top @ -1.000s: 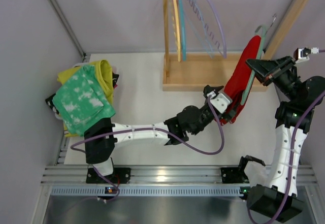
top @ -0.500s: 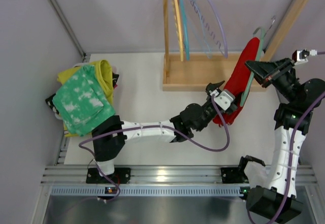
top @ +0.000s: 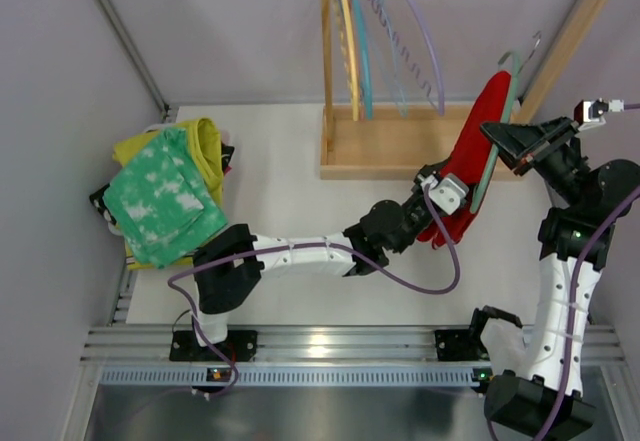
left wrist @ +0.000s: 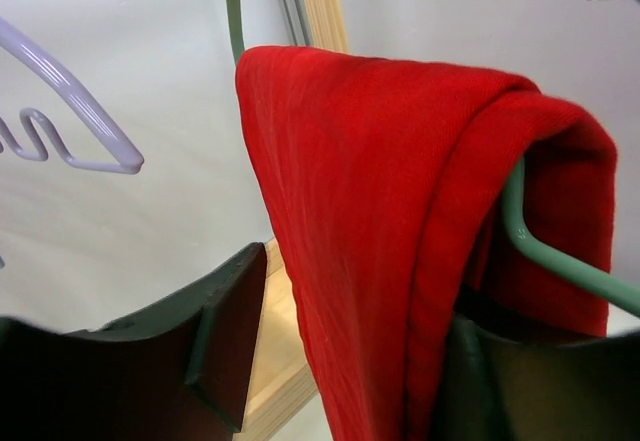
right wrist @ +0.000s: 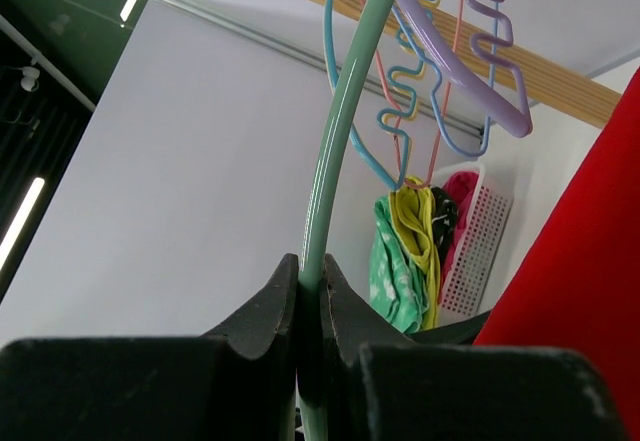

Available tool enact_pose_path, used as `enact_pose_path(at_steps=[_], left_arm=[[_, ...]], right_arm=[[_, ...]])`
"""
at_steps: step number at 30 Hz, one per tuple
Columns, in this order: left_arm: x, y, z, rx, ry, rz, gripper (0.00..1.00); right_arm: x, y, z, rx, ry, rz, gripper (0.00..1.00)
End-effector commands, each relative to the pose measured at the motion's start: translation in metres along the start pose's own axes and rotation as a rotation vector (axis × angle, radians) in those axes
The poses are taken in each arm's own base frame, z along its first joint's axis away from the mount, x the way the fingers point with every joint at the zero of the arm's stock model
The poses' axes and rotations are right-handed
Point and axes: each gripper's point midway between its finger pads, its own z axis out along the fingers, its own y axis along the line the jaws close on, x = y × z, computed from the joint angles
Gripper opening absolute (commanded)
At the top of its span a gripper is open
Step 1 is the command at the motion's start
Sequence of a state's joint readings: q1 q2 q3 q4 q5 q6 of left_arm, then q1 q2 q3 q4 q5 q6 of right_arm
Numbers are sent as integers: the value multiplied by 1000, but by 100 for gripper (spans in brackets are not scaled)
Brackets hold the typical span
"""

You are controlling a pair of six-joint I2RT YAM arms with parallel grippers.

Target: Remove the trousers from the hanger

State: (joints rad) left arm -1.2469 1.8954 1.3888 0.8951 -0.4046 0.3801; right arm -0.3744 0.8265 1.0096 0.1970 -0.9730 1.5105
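The bright red trousers (top: 472, 151) hang folded over a pale green hanger (top: 497, 126) at the right of the wooden rack. My right gripper (top: 508, 141) is shut on the hanger's rod (right wrist: 335, 151), fingers pinching it (right wrist: 310, 286). My left gripper (top: 440, 193) is at the trousers' lower part. In the left wrist view its jaws stand open (left wrist: 350, 361) on either side of the red cloth (left wrist: 380, 211), with a gap at the left finger (left wrist: 215, 346). The green mottled trousers (top: 162, 196) lie on the mustard-yellow ones (top: 205, 139) at the far left.
A wooden rack (top: 400, 146) with an upright post (top: 326, 51) carries purple (top: 428, 41), blue (top: 362, 51) and yellow (top: 346, 51) empty hangers. A slanted wooden post (top: 565, 41) stands behind the right arm. A white perforated basket (right wrist: 470, 251) holds the pile at the left wall.
My left arm has reached further toward the rack, bringing its jaws around the red trousers. The cloth's lower end still hangs about where it was. The right gripper with the hanger has barely moved.
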Motion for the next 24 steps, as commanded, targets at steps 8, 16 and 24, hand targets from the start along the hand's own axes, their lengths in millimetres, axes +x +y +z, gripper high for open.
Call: enact_pose_path(at_steps=[8, 16, 24], left_arm=[[-70, 44, 6, -125, -205, -20, 0], [-119, 73, -6, -185, -260, -93, 0], [-173, 76, -1, -124, -320, -138, 0]], right_arm=[[10, 32, -4, -127, 0, -175, 0], [12, -40, -2, 6, 11, -143, 0], [18, -116, -6, 144, 24, -146, 0]])
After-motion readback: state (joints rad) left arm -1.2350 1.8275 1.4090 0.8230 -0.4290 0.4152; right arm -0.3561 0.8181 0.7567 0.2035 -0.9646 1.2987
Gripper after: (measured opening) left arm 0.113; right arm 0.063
